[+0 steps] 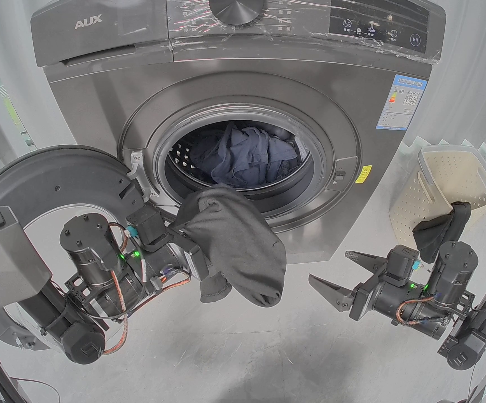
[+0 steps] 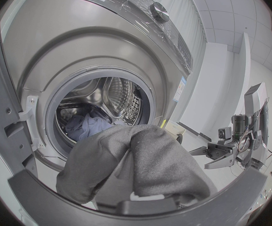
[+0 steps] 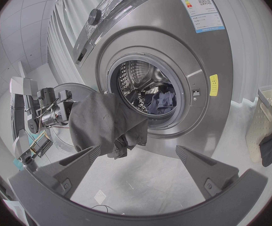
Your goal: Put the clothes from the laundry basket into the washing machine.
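Note:
The grey washing machine (image 1: 86,90) stands with its round door (image 1: 47,180) swung open to the left. A blue-grey garment (image 1: 243,155) lies inside the drum (image 2: 117,94). My left gripper (image 1: 198,250) is shut on a dark grey garment (image 1: 234,242), which hangs just below and in front of the drum opening and hides the fingers. In the left wrist view the dark grey garment (image 2: 142,160) drapes over the gripper. My right gripper (image 1: 341,278) is open and empty, low to the right of the machine, near the laundry basket (image 1: 461,180).
The cream laundry basket stands on the floor at the right, with a dark garment (image 1: 442,230) hanging over its front rim. The open door takes up the left side. Bare grey floor (image 1: 243,354) lies in front of the machine between the arms.

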Robot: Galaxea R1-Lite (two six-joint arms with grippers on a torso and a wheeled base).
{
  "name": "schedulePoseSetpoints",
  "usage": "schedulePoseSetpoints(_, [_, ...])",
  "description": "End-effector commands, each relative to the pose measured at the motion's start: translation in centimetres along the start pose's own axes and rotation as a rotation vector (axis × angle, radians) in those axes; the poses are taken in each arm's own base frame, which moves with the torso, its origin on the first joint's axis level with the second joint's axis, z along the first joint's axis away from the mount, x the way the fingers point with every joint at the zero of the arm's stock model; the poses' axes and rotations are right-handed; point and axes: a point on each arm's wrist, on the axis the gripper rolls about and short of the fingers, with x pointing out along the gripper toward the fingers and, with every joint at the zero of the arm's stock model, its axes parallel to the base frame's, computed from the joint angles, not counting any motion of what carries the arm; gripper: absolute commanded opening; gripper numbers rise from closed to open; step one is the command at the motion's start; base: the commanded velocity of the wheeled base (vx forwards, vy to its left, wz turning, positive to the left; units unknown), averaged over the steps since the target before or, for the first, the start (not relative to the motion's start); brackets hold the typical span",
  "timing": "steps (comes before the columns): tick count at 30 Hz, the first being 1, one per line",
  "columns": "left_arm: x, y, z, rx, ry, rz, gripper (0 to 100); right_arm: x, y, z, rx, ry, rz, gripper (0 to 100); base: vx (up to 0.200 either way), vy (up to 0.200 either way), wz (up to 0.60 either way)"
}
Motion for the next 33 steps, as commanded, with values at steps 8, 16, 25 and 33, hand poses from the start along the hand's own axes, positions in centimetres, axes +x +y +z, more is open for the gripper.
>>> schedulePoseSetpoints(8, [0.11,-0.66,-0.41,-0.005,0.011,0.007,0,0.23,-0.08,-0.39,0.002,0.015,-0.003,100,0.000,0.000,0.00])
schedulePoseSetpoints(16, [0.22,-0.63,-0.54,0.001,0.014,0.008,0,0.18,0.09,-0.36,0.001,0.015,0.002,100,0.025,0.000,0.00])
schedulePoseSetpoints(25, [0.16,-0.90,-0.72,0.012,0.021,0.001,0,0.20,0.24,-0.39,0.000,0.015,0.007,100,0.111,0.000,0.00])
schedulePoseSetpoints(33, [0.20,-1.20,-1.02,0.010,0.033,-0.009,0,0.15,0.28,-0.38,0.000,0.016,0.008,100,0.075,0.000,0.00])
